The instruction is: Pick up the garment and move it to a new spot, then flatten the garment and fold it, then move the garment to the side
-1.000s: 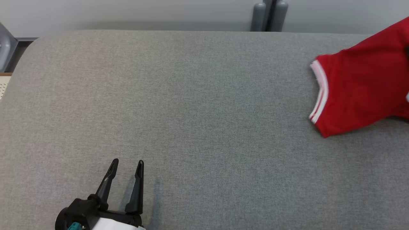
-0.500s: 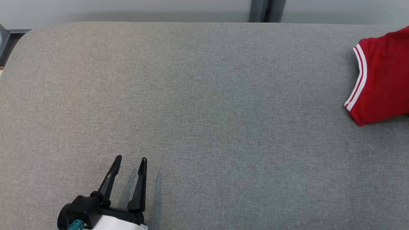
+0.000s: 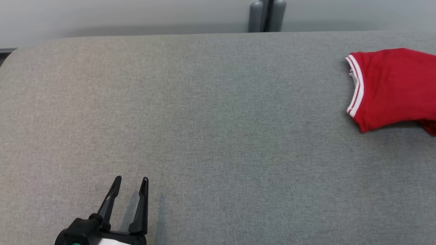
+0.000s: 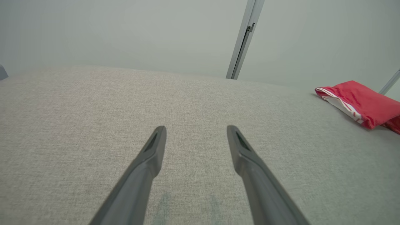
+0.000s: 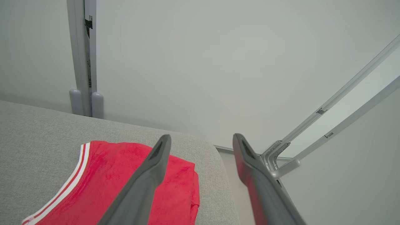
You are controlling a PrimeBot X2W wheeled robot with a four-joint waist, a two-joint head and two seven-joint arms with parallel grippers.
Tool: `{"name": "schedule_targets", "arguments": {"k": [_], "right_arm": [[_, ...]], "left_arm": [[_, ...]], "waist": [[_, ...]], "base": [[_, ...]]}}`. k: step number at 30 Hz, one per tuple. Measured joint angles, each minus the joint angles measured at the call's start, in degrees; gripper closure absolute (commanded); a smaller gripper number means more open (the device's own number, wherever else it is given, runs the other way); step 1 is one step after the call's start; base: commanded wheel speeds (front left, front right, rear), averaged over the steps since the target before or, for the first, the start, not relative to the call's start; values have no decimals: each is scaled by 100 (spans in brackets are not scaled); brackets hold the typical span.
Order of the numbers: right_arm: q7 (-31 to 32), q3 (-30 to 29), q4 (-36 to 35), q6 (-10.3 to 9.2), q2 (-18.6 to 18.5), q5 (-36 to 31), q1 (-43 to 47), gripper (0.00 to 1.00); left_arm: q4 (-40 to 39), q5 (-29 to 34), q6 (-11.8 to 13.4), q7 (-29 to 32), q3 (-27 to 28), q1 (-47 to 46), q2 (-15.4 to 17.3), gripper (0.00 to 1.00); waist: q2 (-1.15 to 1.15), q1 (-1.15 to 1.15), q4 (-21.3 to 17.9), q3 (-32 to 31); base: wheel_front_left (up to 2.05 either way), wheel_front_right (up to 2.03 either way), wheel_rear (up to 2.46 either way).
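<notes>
Far right of the counter: the garment (image 3: 391, 88), red with a white-striped trim, lies folded on the grey cloth counter (image 3: 218, 119), closer to the far edge than the near one. Its right part runs off the head view.
Near left of the counter: the left pincer (image 3: 131, 178) sits over bare cloth, well apart from the garment.
Left pincer state: fingers spread, nothing between them.
Left arm pose: the fingers point toward the far edge, leaning slightly right.
Left wrist view: seen from low down, the left pincer (image 4: 197, 128) hangs close above the counter (image 4: 93, 109), with faint shadows beneath it. The garment (image 4: 359, 101) shows as a low layered stack, trim toward the pincer. A grey post (image 4: 242, 47) rises against the pale wall beyond the far edge.
Right wrist view: the garment's (image 5: 103, 175) right end stops just short of the counter's (image 5: 37, 131) rounded far right corner. Beyond that corner stands an angled metal frame (image 5: 328, 125), and the post (image 5: 83, 62) is at the far edge.
Right pincer state: the right pincer (image 5: 202, 136) is spread wide and grips nothing.
Right arm pose: the right pincer aims toward the far right corner and the wall. One finger crosses over the red cloth, the other over the gap past the counter's right edge. Whether the first finger touches the cloth, I cannot tell.
</notes>
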Motion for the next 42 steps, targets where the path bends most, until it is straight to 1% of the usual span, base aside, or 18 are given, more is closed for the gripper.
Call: {"name": "schedule_targets", "arguments": {"k": [5, 8, 10, 13, 16, 18, 19, 20, 22, 24, 26, 28, 34, 42], "right_arm": [[-290, -26, -530, 0, 93, 11, 498, 0], [-728, -55, -894, 0, 282, -4, 817, 0], [-1177, -21, -1109, 0, 438, -31, 1132, 0], [-1917, 46, -1289, 0, 710, -59, 1625, 0], [-2621, 46, -1293, 0, 1053, -209, 2153, 0], [-3049, -68, -1235, 0, 1376, -308, 2504, 0], [-3295, -165, -1195, 0, 1700, -441, 2836, 0], [-3359, -223, -1179, 0, 1882, -512, 2982, 0], [-3407, -200, -1182, 0, 2113, -727, 3290, 0], [-3421, -271, -1437, 0, 2418, -801, 3504, 0], [-3432, -224, -1674, 0, 2597, -907, 3693, 0], [-3432, -191, -1770, 0, 2762, -914, 3928, 0], [-3432, -183, -1746, 0, 2880, -925, 4363, 0], [-3432, -354, -1495, 0, 2888, -592, 4651, 0]], "left_arm": [[-30, -30, 15, 0, 80, 30, -2, 0], [-105, -87, 64, -1, 149, 65, 1, 0], [-160, -87, 90, -1, 194, 126, 0, 0], [-238, -73, 197, -1, 304, 201, -1, 0], [-254, -96, 324, -1, 410, 331, 5, 0], [-224, -105, 365, -1, 432, 408, -2, 0], [-165, -96, 396, -2, 478, 476, 1, 0], [-121, -80, 396, -1, 491, 504, 0, 0], [-33, -26, 389, -1, 516, 549, 1, 0], [64, -12, 383, -1, 569, 599, -2, 0], [151, 9, 354, -1, 603, 599, 2, 0], [230, 46, 313, -1, 621, 599, 1, 0], [344, 123, 259, -1, 708, 580, 1, 0], [413, 141, 210, -1, 735, 578, 0, 0]], "waist": [[0, 0, -116, -190], [0, 0, -157, -328], [0, 0, -166, -439], [0, 0, -166, -619], [0, 0, -153, -806], [0, 0, -127, -926], [0, 0, -93, -1034], [0, 0, -74, -1083], [0, 0, -33, -1177], [0, 0, 17, -1243], [0, 0, 65, -1279], [0, 0, 106, -1311], [0, 0, 231, -1394], [0, 0, 311, -1466]], "base": [[0, 0, 0], [0, 0, 0], [0, 0, 0], [0, 0, 0], [0, 0, 0], [0, 0, 0], [0, 0, 0], [0, 0, 0], [0, 0, 0], [0, 0, 0], [0, 0, 0], [0, 0, 0], [0, 0, 0], [0, 0, 0]]}}
